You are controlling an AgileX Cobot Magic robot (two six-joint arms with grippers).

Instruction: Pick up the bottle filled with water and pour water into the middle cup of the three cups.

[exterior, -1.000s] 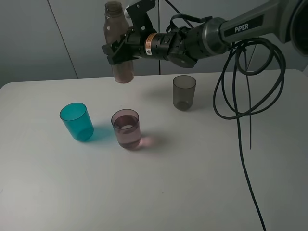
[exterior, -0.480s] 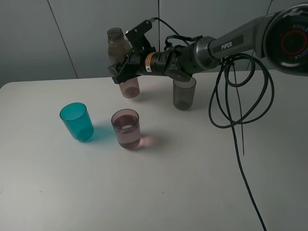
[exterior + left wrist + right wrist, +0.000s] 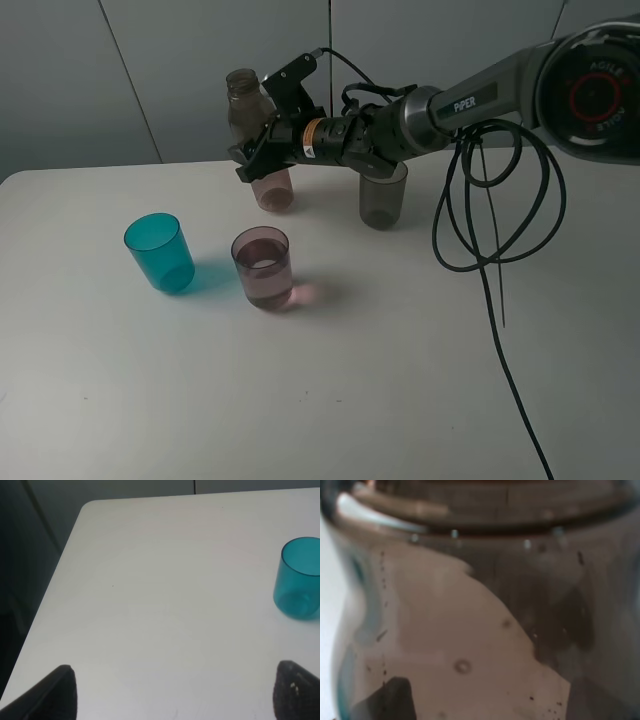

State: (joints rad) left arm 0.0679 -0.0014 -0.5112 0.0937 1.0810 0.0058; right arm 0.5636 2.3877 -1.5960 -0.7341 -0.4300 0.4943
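The smoky brown-pink bottle stands upright at the back of the table, its base down at the tabletop. My right gripper is shut on its middle, reaching in from the right. In the right wrist view the bottle fills the picture, with water inside. The pinkish-mauve middle cup holds a little water, in front of the bottle. The teal cup is to its left and the grey cup sits partly behind the right arm. My left gripper is open over bare table, with the teal cup beyond it.
Black cables loop down from the right arm over the right side of the white table. The table's rounded far-left corner shows in the left wrist view, with a dark drop past its edge.
The right gripper has brought the bottle down from above the table to the tabletop at the back, and slightly rightward. The cups have not moved.
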